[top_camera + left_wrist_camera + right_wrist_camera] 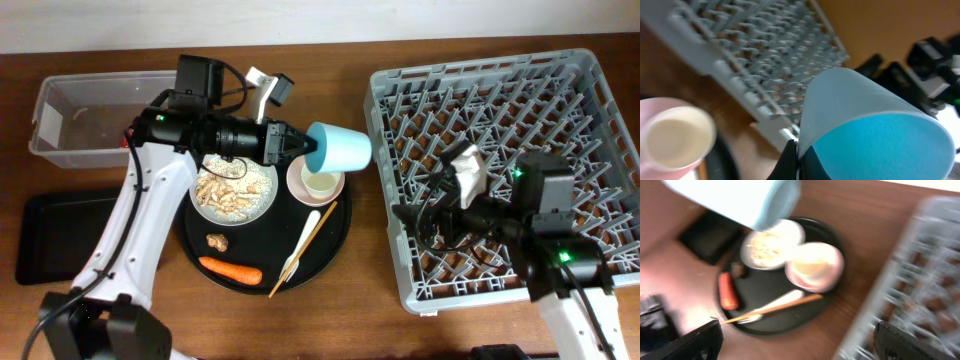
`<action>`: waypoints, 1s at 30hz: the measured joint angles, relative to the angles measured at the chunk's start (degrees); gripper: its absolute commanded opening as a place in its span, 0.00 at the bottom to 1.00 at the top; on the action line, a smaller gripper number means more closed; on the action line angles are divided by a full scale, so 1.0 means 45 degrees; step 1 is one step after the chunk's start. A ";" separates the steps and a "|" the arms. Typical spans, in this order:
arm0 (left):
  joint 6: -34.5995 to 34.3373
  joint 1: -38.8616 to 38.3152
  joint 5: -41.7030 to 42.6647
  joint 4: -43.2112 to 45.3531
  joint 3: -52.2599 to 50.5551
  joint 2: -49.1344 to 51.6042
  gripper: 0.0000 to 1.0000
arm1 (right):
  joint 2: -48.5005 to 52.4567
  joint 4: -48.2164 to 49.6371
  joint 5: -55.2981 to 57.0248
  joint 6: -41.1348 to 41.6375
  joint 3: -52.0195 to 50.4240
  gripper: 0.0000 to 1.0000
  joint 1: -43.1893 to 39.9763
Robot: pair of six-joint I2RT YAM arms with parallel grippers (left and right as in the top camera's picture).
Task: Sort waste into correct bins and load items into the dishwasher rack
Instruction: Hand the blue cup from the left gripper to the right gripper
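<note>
My left gripper [305, 145] [797, 157] is shut on the rim of the light blue cup [340, 148] [875, 130] and holds it on its side above the pale pink bowl [300, 172], near the grey dishwasher rack [590, 90]. The small cream cup [322, 184] [675, 137] sits in the bowl. The white plate [262, 205] holds rice scraps. A carrot [230, 270], a brown lump [215, 241] and the cream fork [305, 245] lie on the round tray. My right gripper [410, 215] [797, 340] is open and empty at the rack's left edge. The white piece over the rack is part of my right gripper.
The clear tub [75, 120] stands at the back left and the shallow black tray [55, 235] in front of it. A wooden chopstick [300, 255] lies by the fork on the round black tray [335, 235]. The red wrapper cannot be made out.
</note>
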 measured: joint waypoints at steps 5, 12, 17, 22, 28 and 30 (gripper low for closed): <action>0.0049 -0.0175 0.2225 -0.0107 0.0000 0.0593 0.00 | 0.0763 0.0665 -0.3128 -0.1268 0.0000 0.99 0.0000; 0.0049 -0.0612 0.3172 -0.0845 -0.0005 0.0821 0.00 | 0.1054 0.1744 -0.3959 -0.1695 0.0000 0.99 0.0000; 0.0049 -0.1447 0.3269 -0.0967 -0.0005 0.0821 0.00 | 0.1054 0.2390 -0.3881 -0.1729 0.0000 0.99 0.0000; 0.0049 -0.1817 0.2875 -0.1243 -0.0005 0.0821 0.00 | 0.1054 0.2764 -0.3866 -0.1753 0.0000 0.93 0.0000; 0.0044 -0.1807 0.2463 -0.1258 -0.0005 0.0821 0.00 | 0.1054 0.3050 -0.3881 -0.1787 0.0000 0.90 0.0000; 0.0044 -0.1807 0.2380 -0.1253 -0.0005 0.0821 0.00 | 0.1054 0.3050 -0.3891 -0.1783 0.0000 0.88 0.0000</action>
